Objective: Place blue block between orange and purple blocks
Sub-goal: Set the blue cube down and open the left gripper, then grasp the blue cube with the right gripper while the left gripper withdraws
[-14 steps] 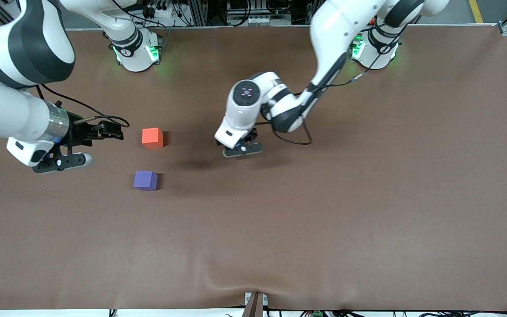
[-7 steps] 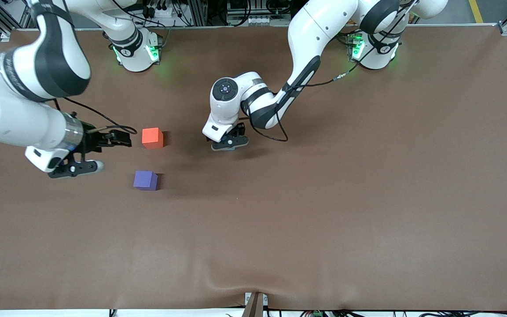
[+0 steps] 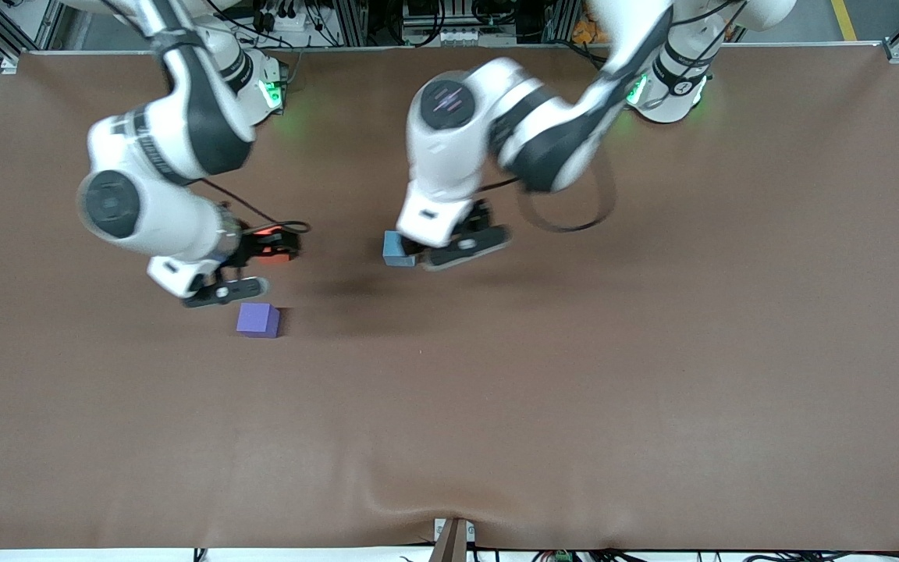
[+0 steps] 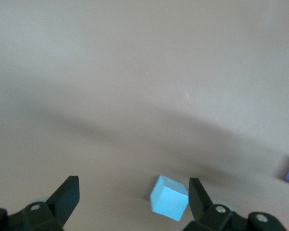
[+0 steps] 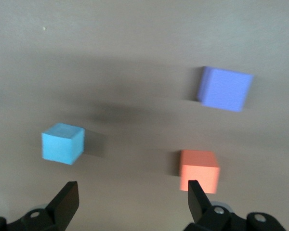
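We found the blue block resting mid-bench toward the robots' edge, unplaced. The left gripper hung over it, jaws open, nothing held. The right gripper, likewise open-jawed, hovered over the orange block, near the purple block.

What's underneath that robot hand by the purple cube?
Under the right gripper sits the orange block. From the front only a red sliver shows; the wrist covers the rest.
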Robot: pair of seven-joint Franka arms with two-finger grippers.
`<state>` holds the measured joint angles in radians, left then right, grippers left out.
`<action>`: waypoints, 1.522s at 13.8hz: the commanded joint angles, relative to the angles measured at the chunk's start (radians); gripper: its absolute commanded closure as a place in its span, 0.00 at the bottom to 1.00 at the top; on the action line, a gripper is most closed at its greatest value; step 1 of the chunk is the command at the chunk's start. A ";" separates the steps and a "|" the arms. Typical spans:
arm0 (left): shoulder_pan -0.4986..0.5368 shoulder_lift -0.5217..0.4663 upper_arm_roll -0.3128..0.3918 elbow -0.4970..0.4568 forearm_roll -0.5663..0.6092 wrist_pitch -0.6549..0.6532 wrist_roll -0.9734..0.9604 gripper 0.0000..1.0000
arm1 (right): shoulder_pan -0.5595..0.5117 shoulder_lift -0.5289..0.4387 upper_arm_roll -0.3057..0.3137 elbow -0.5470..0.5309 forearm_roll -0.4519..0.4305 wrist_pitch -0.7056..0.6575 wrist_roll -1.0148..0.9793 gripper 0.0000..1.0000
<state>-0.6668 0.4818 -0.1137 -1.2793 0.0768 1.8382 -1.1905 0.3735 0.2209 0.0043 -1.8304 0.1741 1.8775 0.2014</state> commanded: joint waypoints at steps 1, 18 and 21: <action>0.142 -0.136 -0.009 -0.060 0.014 -0.159 0.153 0.00 | 0.135 0.038 -0.009 -0.058 0.010 0.103 0.226 0.00; 0.676 -0.462 -0.020 -0.181 -0.003 -0.384 0.922 0.00 | 0.386 0.318 -0.017 -0.061 -0.140 0.385 0.415 0.00; 0.687 -0.474 -0.020 -0.198 -0.009 -0.384 0.977 0.00 | 0.384 0.318 -0.014 -0.059 -0.139 0.385 0.455 0.80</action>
<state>0.0014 0.0448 -0.1209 -1.4310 0.0772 1.4465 -0.2412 0.7441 0.5343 0.0003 -1.8969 0.0518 2.2619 0.6105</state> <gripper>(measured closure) 0.000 0.189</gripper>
